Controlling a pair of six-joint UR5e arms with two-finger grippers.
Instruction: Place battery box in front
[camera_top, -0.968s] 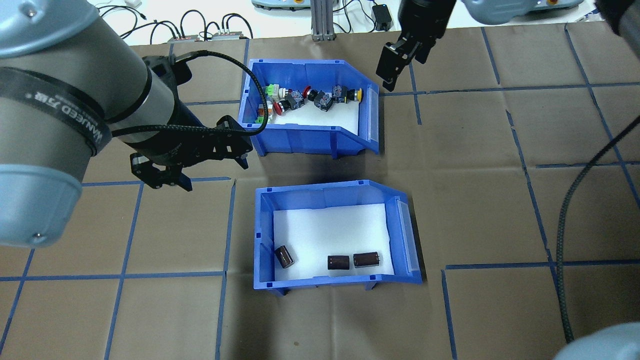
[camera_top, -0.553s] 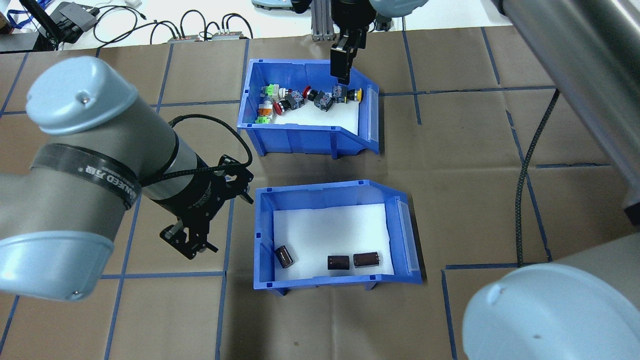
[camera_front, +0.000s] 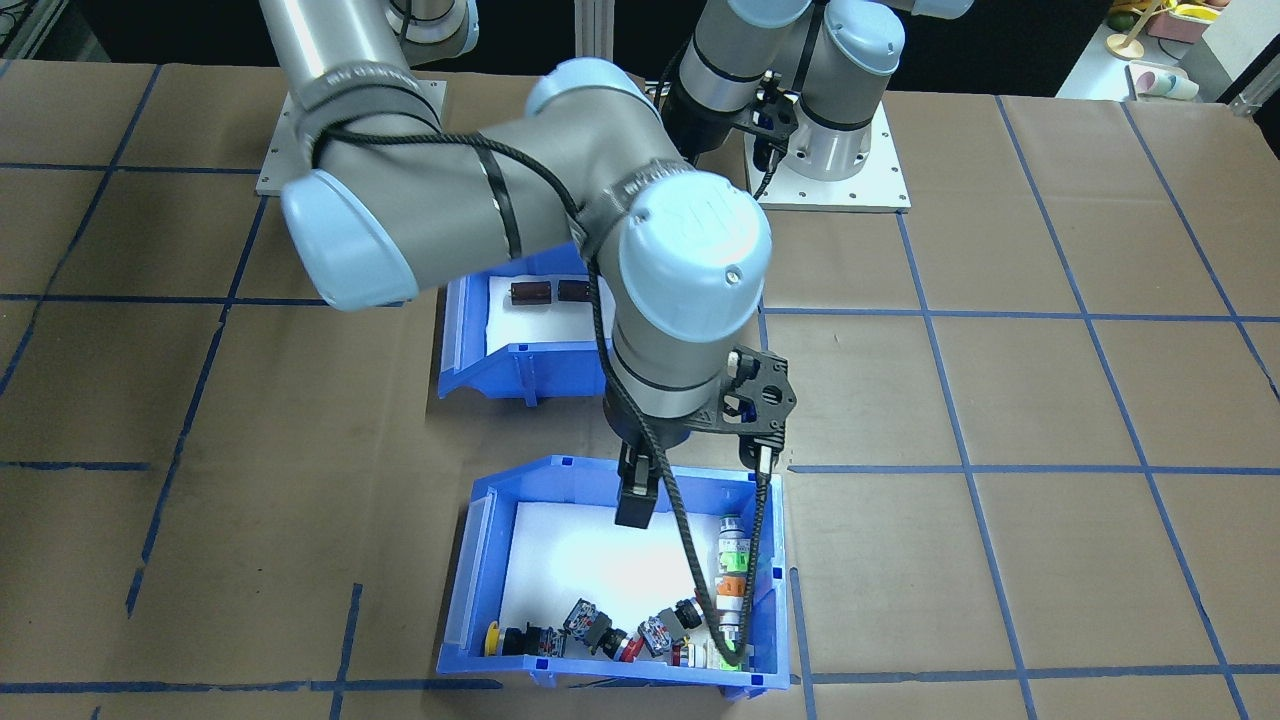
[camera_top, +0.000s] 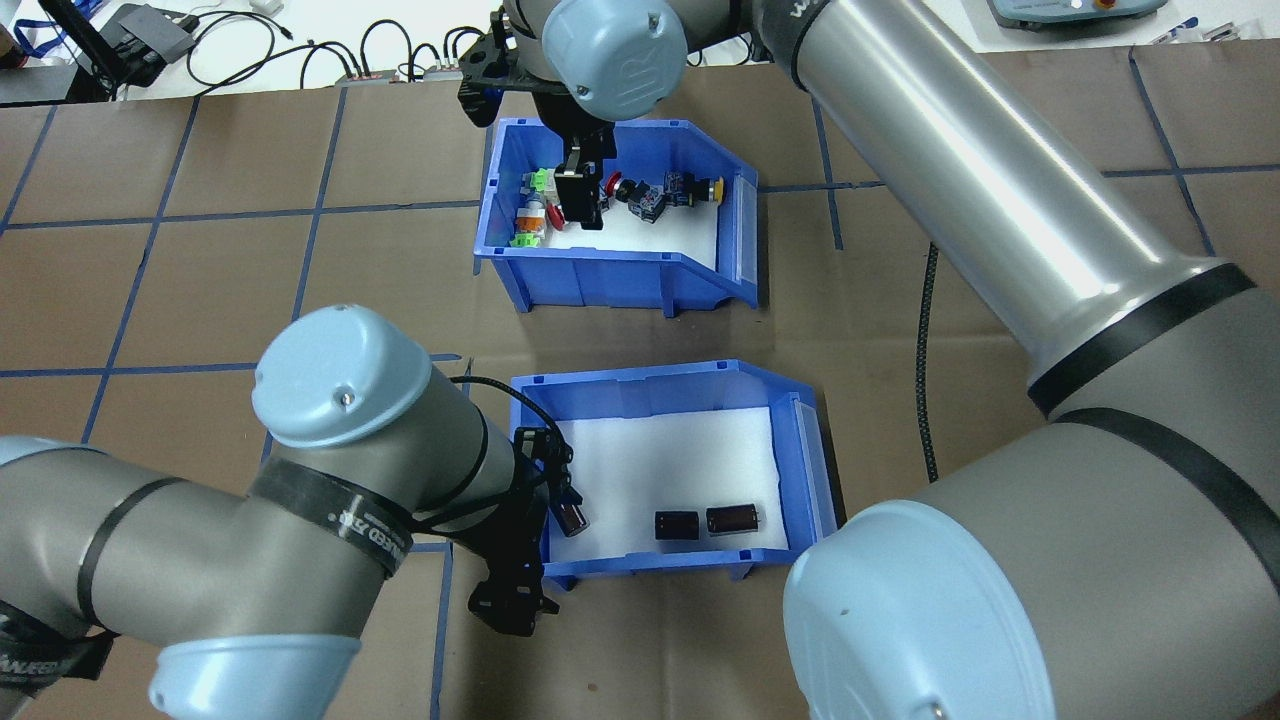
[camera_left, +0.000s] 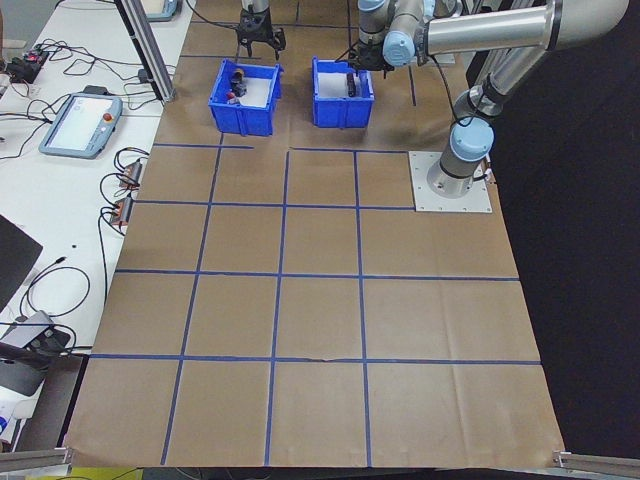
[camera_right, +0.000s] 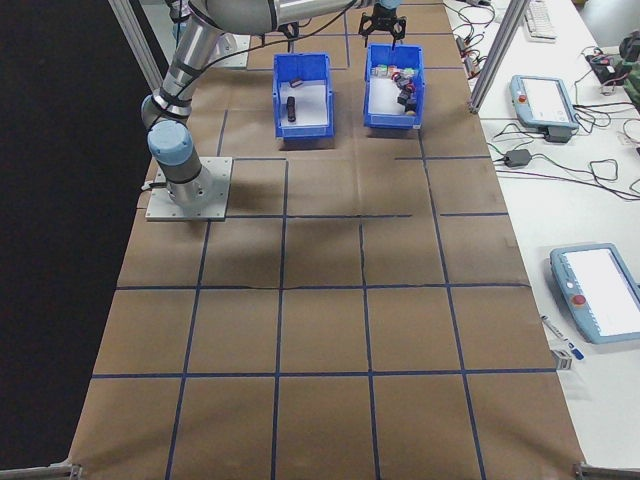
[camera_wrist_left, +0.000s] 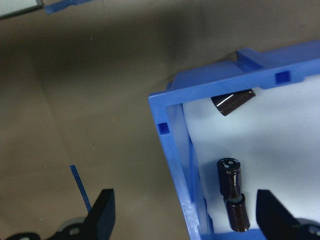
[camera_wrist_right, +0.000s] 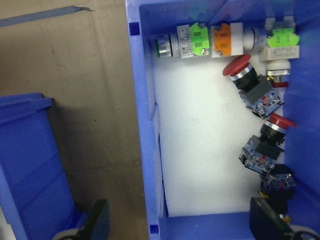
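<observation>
The blue plastic battery box with sloped-cut front and white foam liner (camera_top: 690, 385) is sitting on the brown paper-covered worktop (camera_top: 1000, 300), on the robot's side of the second bin and well apart from every worktop edge. It is holding three small dark brown cylinders (camera_top: 680, 525), all lying along the wall nearest the robot: one (camera_top: 572, 517) in the left corner, tilted, and two lying end to end, touching, toward the sloped front.

The second blue plastic bin with white foam liner (camera_top: 610, 275) is standing just beyond it, toward the worktop's far edge, with a gap of bare paper between the two. It is carrying a row of multicoloured button switches (camera_top: 650, 195) along its far wall and left corner: red mushroom heads, green and orange blocks, one yellow head.

The left gripper (camera_wrist_left: 185, 215) is hanging open over the battery box's wall nearest the robot, one finger (camera_wrist_left: 102, 212) outside the wall, the other inside above the liner; it is not yet touching the wall.

The right gripper (camera_wrist_right: 177, 220) is likewise standing open, straddling a side wall of the switch bin, one finger (camera_wrist_right: 97, 220) outside and one inside
</observation>
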